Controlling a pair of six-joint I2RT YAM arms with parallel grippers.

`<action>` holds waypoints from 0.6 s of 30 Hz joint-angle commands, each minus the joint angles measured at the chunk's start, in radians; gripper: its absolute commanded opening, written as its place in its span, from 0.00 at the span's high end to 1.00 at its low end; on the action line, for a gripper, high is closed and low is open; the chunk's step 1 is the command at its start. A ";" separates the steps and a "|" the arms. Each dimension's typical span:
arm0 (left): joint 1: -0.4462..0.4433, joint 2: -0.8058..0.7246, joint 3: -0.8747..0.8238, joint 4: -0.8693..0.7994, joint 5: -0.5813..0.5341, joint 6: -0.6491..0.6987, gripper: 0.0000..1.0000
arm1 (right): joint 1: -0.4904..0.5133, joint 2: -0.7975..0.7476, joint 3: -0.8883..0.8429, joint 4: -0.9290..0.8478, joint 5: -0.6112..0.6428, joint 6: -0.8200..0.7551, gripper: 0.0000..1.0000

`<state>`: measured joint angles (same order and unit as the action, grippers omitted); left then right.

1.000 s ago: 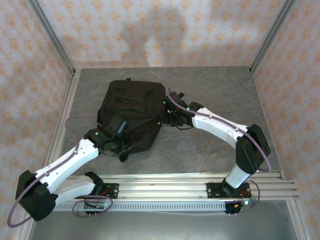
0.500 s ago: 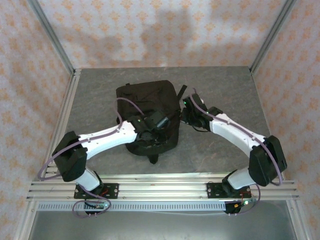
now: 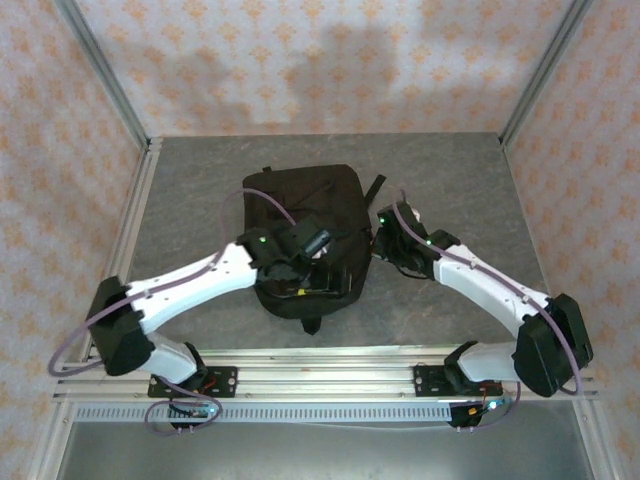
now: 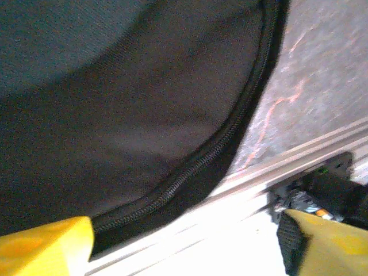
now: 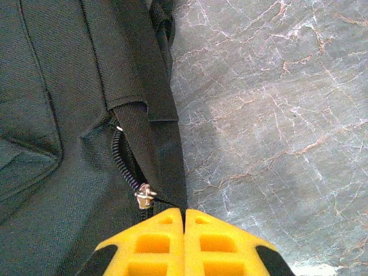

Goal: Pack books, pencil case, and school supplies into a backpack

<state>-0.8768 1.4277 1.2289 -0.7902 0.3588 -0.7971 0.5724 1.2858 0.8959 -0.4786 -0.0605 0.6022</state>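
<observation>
Table [image 3: 460, 170]: grey stone-pattern.
Backpack [image 3: 300, 200]: flat at table centre.
Left gripper [image 4: 184, 241]: spread wide, empty, over zip seam [image 4: 201, 161].
Right gripper [image 5: 184, 230]: closed beside zip pull [image 5: 144, 195].
Progress: visible seam shut; packing judged nearly finished.

Illumination and sharpness in the three views.
Overhead view: even, diffuse light, moderately bright; broad soft shadows fall on the back wall [image 3: 330, 60], and the black backpack [image 3: 320, 195] swallows most detail. Left wrist view: blurred in places, with the rail [image 4: 218, 236] blown out to white glare. Right wrist view: sharp, fabric weave and the veins of the table [image 5: 276, 103] crisp, a dim shadow beside the backpack.
</observation>
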 commanded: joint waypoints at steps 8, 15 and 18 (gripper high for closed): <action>0.252 -0.350 -0.092 -0.048 -0.074 0.188 0.00 | -0.006 -0.144 -0.115 -0.017 -0.034 0.089 1.00; 0.289 -0.435 -0.102 -0.100 -0.294 0.257 0.00 | -0.008 -0.202 -0.142 -0.030 0.008 0.066 1.00; 0.291 -0.454 -0.108 -0.101 -0.392 0.311 0.00 | -0.009 -0.174 -0.087 -0.061 0.034 0.022 1.00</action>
<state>-0.5991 0.9966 1.1366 -0.8581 0.1158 -0.5632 0.5724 1.1072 0.7593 -0.4706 -0.1055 0.6678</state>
